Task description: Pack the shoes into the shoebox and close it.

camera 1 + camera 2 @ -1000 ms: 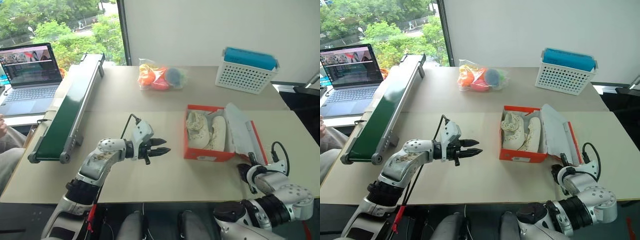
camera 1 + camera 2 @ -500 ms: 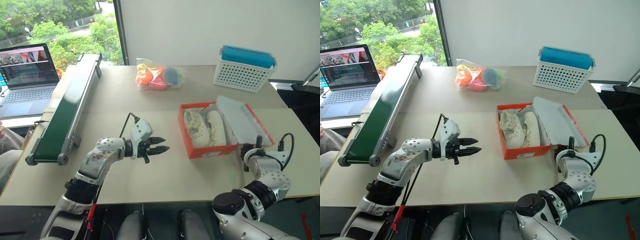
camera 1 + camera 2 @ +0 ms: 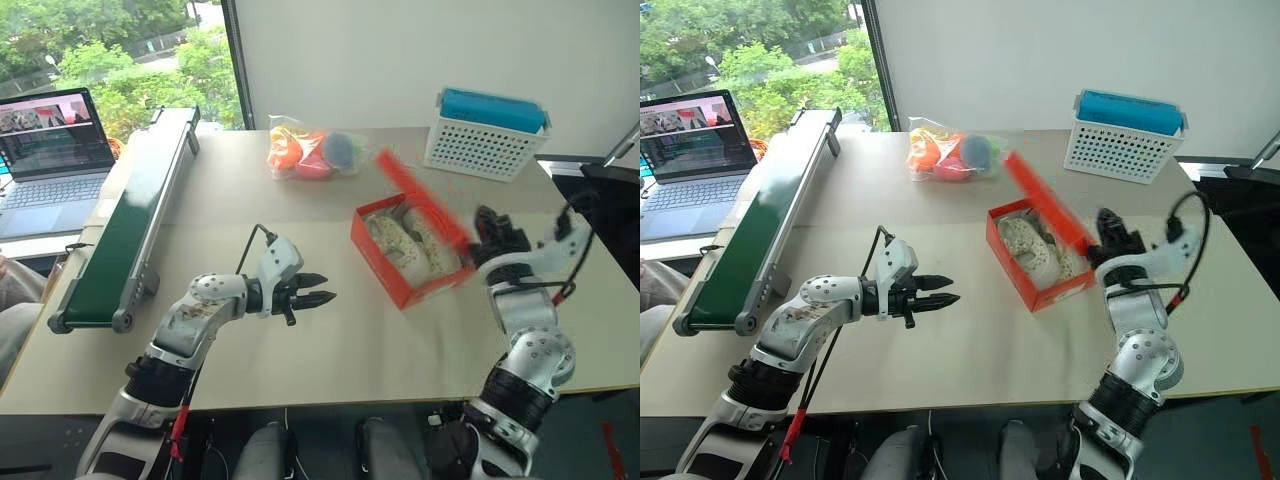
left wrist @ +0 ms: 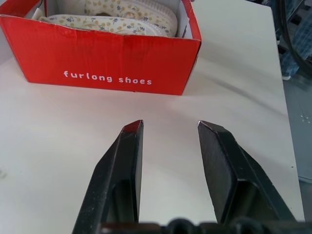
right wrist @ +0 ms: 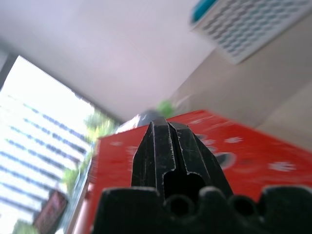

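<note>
The red-orange shoebox (image 3: 385, 262) sits right of the table's middle, turned at an angle. Both cream-white shoes (image 3: 408, 243) lie inside it side by side. Its lid (image 3: 423, 200) stands raised, tilted over the box and blurred with motion. My right gripper (image 3: 494, 232) is shut, with nothing between its fingers, and is up against the lid's outer red face (image 5: 248, 156). My left gripper (image 3: 318, 295) hovers open and empty over bare table left of the box, pointing at its front wall (image 4: 107, 63) lettered "furlong shoes".
A clear bag of orange and blue balls (image 3: 312, 155) lies behind the box. A white perforated basket with a blue top (image 3: 485, 135) stands at the back right. A green conveyor (image 3: 135, 215) runs along the left, with a laptop (image 3: 50, 150) beyond it.
My right arm rose from the table's near right edge to behind the lid. The lid swung up from lying flat open. The box turned and shifted left. My left arm stayed still.
</note>
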Available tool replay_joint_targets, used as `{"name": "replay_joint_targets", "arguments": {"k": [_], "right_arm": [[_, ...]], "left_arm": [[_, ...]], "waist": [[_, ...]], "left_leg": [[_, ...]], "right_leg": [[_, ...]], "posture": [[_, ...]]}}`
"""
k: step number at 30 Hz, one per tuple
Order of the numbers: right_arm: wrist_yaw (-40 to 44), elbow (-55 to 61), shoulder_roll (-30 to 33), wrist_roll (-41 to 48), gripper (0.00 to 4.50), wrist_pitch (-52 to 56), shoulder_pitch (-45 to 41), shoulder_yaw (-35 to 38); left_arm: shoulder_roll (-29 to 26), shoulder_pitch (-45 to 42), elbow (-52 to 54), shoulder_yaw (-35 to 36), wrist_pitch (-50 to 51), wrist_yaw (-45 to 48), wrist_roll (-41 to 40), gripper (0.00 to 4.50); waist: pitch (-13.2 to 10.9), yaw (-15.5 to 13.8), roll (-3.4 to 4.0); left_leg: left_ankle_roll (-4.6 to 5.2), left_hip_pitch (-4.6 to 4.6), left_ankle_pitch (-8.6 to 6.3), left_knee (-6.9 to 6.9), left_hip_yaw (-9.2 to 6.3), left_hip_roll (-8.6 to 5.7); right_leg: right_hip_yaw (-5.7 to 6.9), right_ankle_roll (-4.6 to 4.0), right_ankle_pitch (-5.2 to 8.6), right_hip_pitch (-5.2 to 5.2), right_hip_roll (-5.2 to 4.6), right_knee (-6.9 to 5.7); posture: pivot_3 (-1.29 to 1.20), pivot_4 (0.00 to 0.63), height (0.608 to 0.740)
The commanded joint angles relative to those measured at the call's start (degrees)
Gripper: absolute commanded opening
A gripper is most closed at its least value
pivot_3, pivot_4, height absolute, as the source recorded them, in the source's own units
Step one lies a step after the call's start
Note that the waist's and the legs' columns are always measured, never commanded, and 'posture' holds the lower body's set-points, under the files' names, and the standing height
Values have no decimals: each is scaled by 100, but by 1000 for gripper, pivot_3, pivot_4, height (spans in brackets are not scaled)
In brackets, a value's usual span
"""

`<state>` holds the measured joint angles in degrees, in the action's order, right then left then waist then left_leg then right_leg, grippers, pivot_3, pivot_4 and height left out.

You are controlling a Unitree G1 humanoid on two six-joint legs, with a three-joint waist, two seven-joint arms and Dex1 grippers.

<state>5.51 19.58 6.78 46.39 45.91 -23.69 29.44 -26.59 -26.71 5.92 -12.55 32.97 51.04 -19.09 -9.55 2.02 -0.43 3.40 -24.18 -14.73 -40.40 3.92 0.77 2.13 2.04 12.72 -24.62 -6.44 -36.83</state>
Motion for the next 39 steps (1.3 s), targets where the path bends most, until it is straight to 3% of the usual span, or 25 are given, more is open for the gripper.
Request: {"name": "replay_joint_targets", "arguments": {"k": [1, 9, 16, 22, 28, 39], "right_arm": [[328, 243, 878, -652, 27, 335, 100, -1163], [211, -1968, 1072, -1706, 27, -254, -1176, -1799], [402, -3768, 1164, -2450, 27, 24, -1415, -2284], [481, -3485, 1144, -2441, 27, 318, -1158, -2270], [282, -2618, 1121, -2228, 27, -245, -983, -1545], [626, -1110, 2858, -3279, 27, -1125, 649, -1228]], "left_arm": [[-4, -79, 152, 45, -22, -21, 11, 1875], [43, -70, 141, 34, -57, -74, 26, 1875], [39, 74, 332, 130, -92, -211, 58, 1875], [170, 197, 437, 294, -121, -669, 124, 1875], [596, 287, 379, 559, -165, -1419, 182, 1875], [1306, 489, 125, 1099, -365, -2791, 448, 1875]], "waist": [[0, -10, -1], [-5, -79, -8], [-5, -141, -11], [12, -135, -43], [14, -169, -46], [9, -247, -50]], "left_leg": [[0, 0, 0, 0, 0, 0], [0, -3, 1, -1, 3, -1], [2, -16, 0, -1, 7, -4], [3, 26, -1, -2, -3, 2], [2, 23, -1, -1, -3, 1], [4, 0, -2, -2, -1, -2]], "right_leg": [[1, 0, 0, 1, 0, 2], [0, -2, -1, -4, 3, 4], [7, 0, -1, -7, -4, 11], [14, -1, 0, 37, -3, 9], [13, -1, -1, 34, -5, 9], [12, 0, -1, 13, -5, 11]], "posture": [[0, 150, 705], [0, 150, 705], [0, 150, 705], [0, 150, 705], [0, 150, 705], [0, 150, 705]]}}
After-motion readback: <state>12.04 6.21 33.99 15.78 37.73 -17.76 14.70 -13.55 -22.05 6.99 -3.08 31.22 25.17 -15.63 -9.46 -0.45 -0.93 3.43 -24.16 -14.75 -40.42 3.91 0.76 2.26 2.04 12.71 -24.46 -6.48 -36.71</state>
